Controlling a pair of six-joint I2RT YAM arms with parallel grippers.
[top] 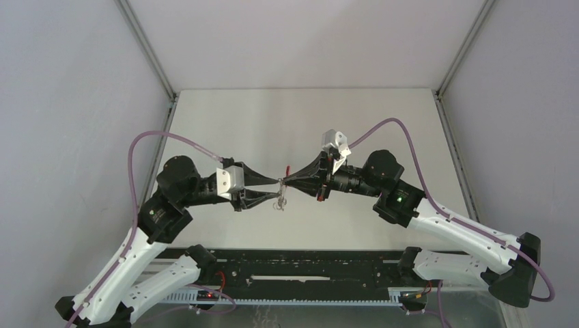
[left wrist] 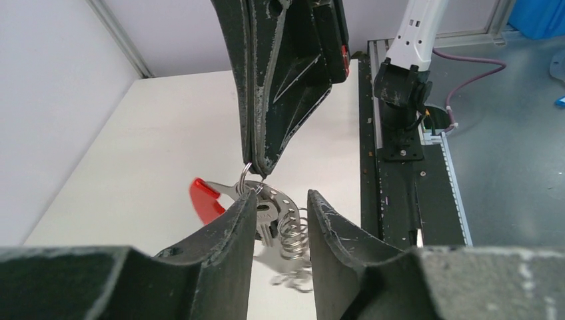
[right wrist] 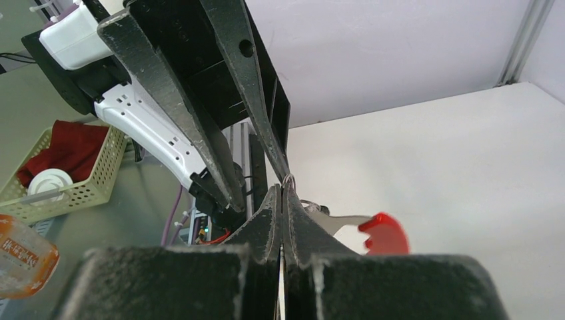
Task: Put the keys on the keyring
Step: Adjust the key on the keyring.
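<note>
The keyring (left wrist: 245,179), a thin metal ring, is pinched in the tip of my right gripper (left wrist: 257,168), which comes down from above in the left wrist view. The red strap (left wrist: 202,197) sticks out to its left on a silvery curved plate. The keys (left wrist: 269,221) and a silvery wire coil (left wrist: 293,233) hang under the ring, between the spread fingers of my left gripper (left wrist: 280,197). In the top view both grippers meet tip to tip above the table middle: left (top: 277,186), right (top: 285,181), with the keys (top: 280,201) dangling below. The right wrist view shows my right gripper (right wrist: 282,191) shut, the ring (right wrist: 288,180) at its tip and the red strap (right wrist: 383,235) to the right.
The white table (top: 355,130) has grey walls on three sides. A black rail (top: 307,273) runs along the near edge between the arm bases. Off the table, the right wrist view shows a basket (right wrist: 93,183) with red cloth and an orange packet (right wrist: 20,253).
</note>
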